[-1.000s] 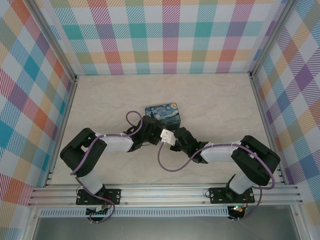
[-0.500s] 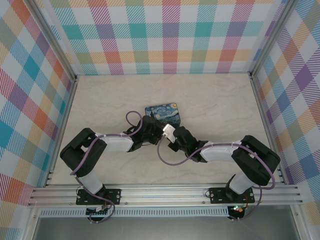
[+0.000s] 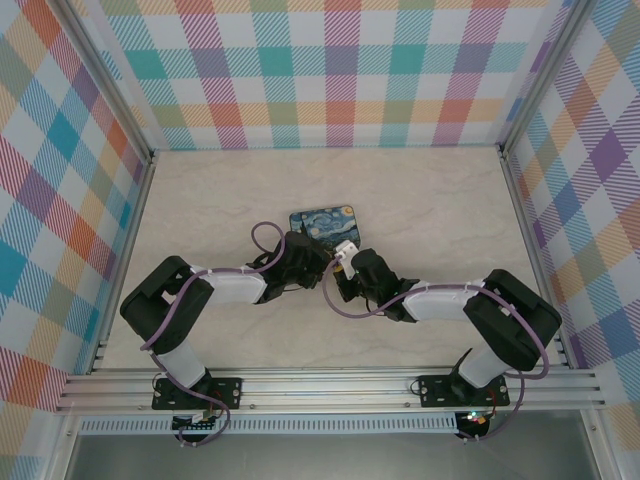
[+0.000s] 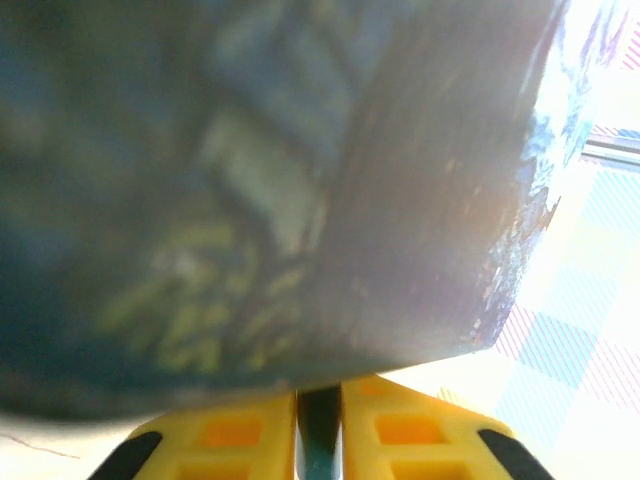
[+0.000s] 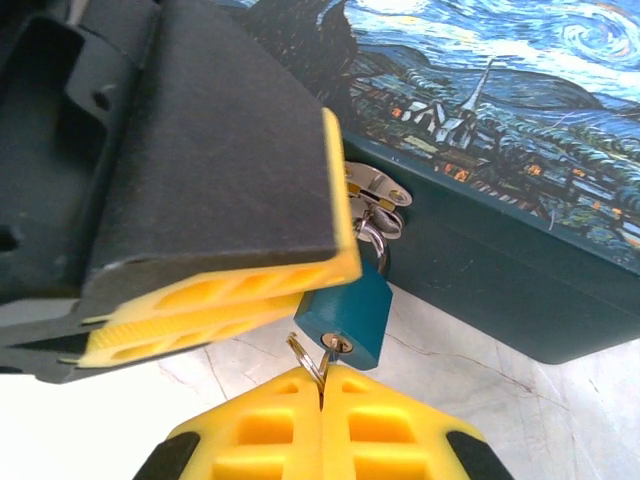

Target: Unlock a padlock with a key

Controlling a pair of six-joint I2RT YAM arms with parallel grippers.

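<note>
The padlock [image 5: 347, 308] hangs from the box latch [image 5: 375, 188] just ahead of the right gripper [image 5: 322, 410], whose fingers pinch together on the key [image 5: 328, 358] — already in the keyhole. The left gripper [image 4: 318, 428] clamps the lock body. Both look tiny, stiff and slippery — likely best turned by the key's head, gently.

The overhead view is bright, even and sharp, with only faint soft shadows on the pale table [image 3: 430, 200]. The left wrist view is badly out of focus: the box [image 4: 250, 180] sits against the lens as a dark smear, and the right edge burns out in white glare. The right wrist view is crisp on the padlock [image 5: 345, 310], with a soft shadow under the box.
</note>
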